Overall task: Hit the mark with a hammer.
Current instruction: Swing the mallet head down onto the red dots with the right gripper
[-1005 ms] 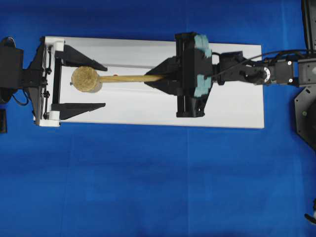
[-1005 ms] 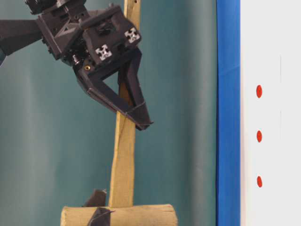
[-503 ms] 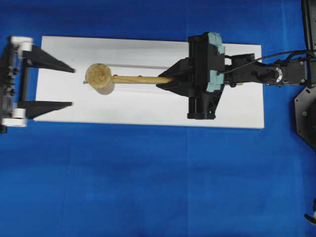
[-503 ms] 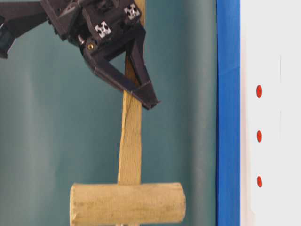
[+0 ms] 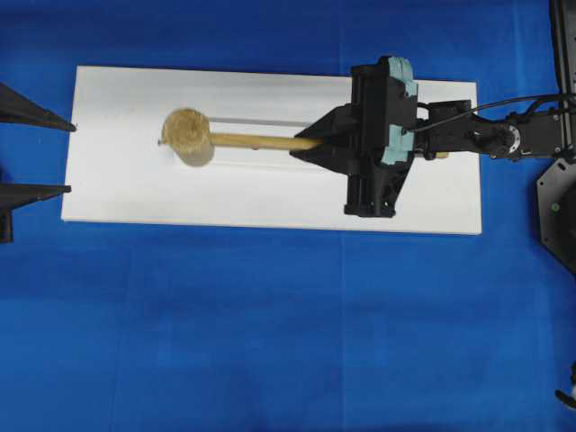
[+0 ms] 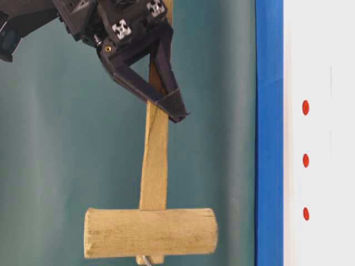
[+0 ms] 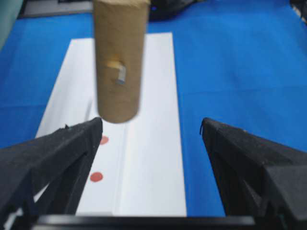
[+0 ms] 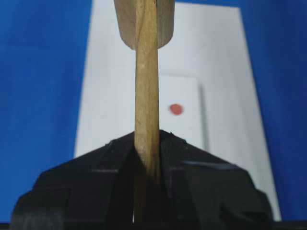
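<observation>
Now that your left claw (image 7: 151, 158) (wide, empty) has withdrawn, your right claw (image 5: 310, 144) alone grips the hammer (image 5: 186, 137), probably ready to strike.

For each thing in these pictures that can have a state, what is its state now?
Hammer: held by its handle, lifted above the board, head hanging free.
Right gripper: shut on the hammer handle.
Left gripper: open, empty, at the board's left end.
Board: flat on the blue cloth.
Red marks: three in a row, uncovered.
</observation>
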Controlling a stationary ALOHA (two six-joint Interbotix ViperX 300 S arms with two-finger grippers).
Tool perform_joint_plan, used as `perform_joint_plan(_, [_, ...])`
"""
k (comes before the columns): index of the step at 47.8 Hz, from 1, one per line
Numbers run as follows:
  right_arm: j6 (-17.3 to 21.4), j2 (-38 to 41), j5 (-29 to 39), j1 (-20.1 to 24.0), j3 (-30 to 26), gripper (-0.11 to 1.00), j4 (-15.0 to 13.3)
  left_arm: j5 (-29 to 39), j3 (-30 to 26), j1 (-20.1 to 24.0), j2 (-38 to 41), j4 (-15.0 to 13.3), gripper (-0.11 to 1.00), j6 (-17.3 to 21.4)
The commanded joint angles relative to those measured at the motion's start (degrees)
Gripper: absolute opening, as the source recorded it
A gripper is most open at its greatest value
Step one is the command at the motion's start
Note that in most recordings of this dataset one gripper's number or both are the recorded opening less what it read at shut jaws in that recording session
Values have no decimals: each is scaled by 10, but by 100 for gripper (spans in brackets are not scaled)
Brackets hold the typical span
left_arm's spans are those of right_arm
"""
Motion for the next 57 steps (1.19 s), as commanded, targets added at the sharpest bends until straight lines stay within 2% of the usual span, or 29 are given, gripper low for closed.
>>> perform_joint_plan(1, [1,-4,-25,-7,-12,2,3,-4,-5,-1,11,-1,81,-1])
perform_joint_plan(15, [1,-2,-36,-18,-15,2,6,-4,-4,-1,15,-1,80,-1])
perform_joint_plan(22, [1,8,-32,-18,-13,2,17,-4,-4,-1,15,-1,81,-1])
perform_joint_plan(27, [1,33,-29,-18,-11,2,33,-4,-4,-1,15,-1,81,-1])
perform_joint_plan(34, [1,120,-23,-18,-12,2,83,-1,-4,-1,15,-1,81,-1])
perform_joint_plan(39, [1,154,-5,-18,-12,2,104,0,-4,-1,14,-1,81,-1])
perform_joint_plan(50, [-3,130,-25,-18,-13,2,105,0,-4,-1,15,-1,81,-2])
perform_joint_plan(57, [-7,79,-33,-11,-11,2,101,0,-4,-1,15,-1,81,-2])
